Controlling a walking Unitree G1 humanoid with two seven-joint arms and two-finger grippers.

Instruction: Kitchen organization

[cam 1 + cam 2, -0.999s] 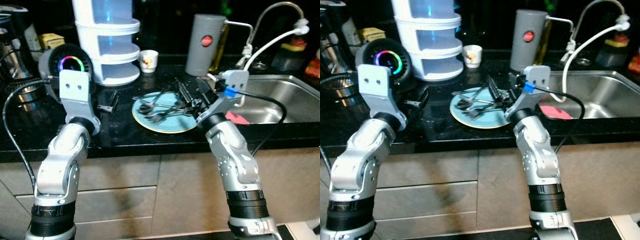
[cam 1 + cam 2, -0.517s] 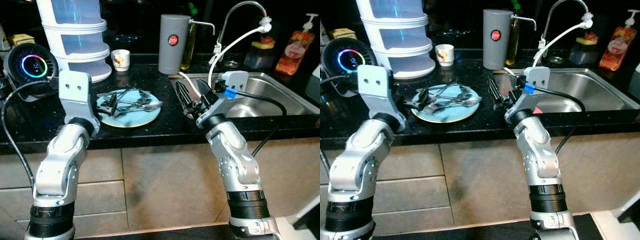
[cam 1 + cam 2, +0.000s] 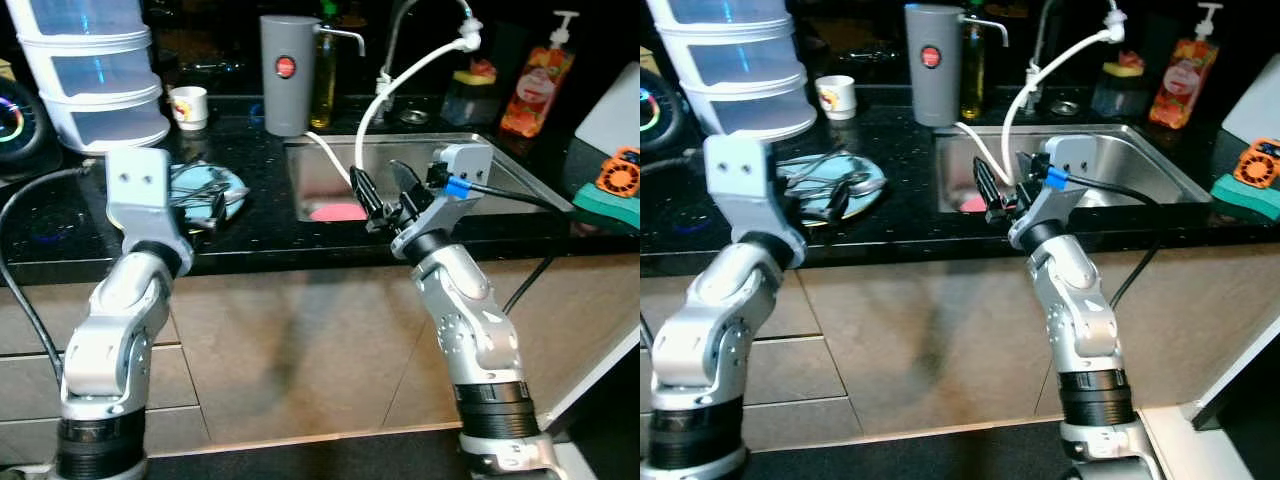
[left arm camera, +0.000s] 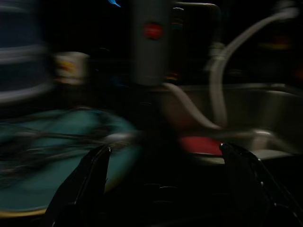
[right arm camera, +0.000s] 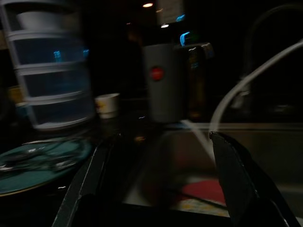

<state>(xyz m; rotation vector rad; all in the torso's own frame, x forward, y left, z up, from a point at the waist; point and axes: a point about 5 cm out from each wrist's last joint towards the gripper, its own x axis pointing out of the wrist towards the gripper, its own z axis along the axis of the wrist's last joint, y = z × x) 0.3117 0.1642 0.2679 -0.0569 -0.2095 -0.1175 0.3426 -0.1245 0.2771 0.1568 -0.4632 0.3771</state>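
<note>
A teal plate (image 3: 852, 186) with several pieces of cutlery (image 3: 816, 168) lies on the black counter (image 3: 50, 235), left of the steel sink (image 3: 505, 168). My left gripper (image 3: 213, 208) hovers open at the plate's near edge, partly covering it. The left wrist view, blurred, has its fingers (image 4: 94, 179) spread with nothing between them. My right gripper (image 3: 383, 195) stands open over the sink's front edge, holding nothing. A pink cloth or sponge (image 3: 338, 212) lies in the basin. The right wrist view looks between its fingers (image 5: 236, 179) across the basin toward the grey canister.
A grey canister (image 3: 285, 72), a small cup (image 3: 187, 104) and a white stacked container (image 3: 88, 85) stand at the back of the counter. A tap with a white hose (image 3: 410, 70) rises behind the sink. An orange soap bottle (image 3: 530, 90) stands at the right.
The whole picture has swung to the right with my body. The plate now lies far left and the sink is in front. My right gripper has gone from the plate to the sink's edge.
</note>
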